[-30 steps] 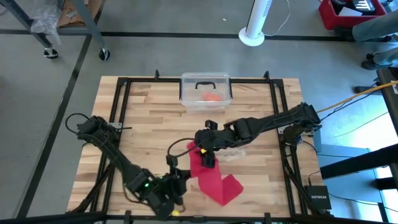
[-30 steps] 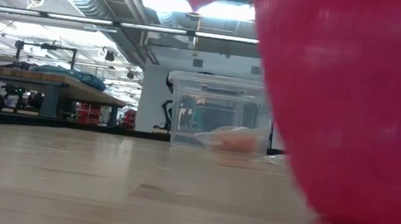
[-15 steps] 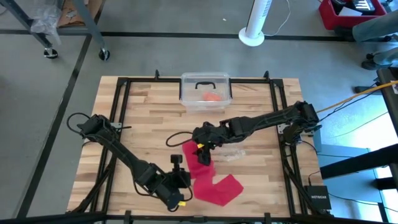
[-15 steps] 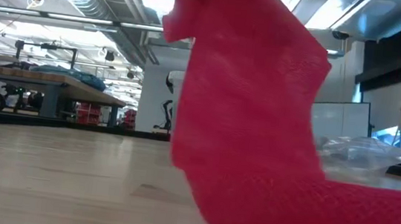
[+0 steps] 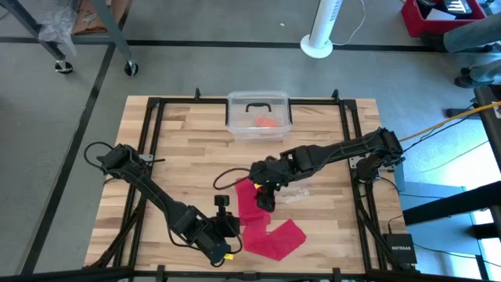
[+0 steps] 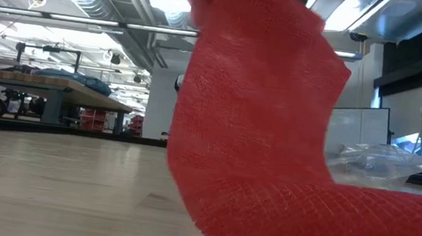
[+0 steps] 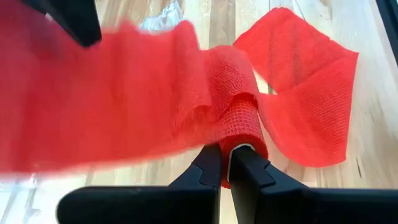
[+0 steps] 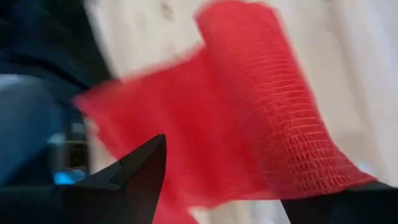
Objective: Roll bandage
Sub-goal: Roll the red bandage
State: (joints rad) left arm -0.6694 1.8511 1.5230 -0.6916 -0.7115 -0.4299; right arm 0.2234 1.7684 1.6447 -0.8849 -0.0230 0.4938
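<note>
Bandage (image 5: 262,227): red band strewn across table (image 5: 172,149) middle toward near edge, one end lying flat and folded, other rising to right gripper (image 5: 266,197). Clear bin (image 5: 259,116) at far edge, holding an orange-red lump (image 5: 268,121). Bare wood left of centre and at far right. Left gripper (image 7: 225,163) near front edge, clamped on rolled end. Right gripper fingers apart, band between them.

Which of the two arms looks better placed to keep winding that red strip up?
Probably the left. Its gripper is shut on the bandage at the small rolled end, near the front edge. The right gripper stands open over the band's upper part, holding nothing.
</note>
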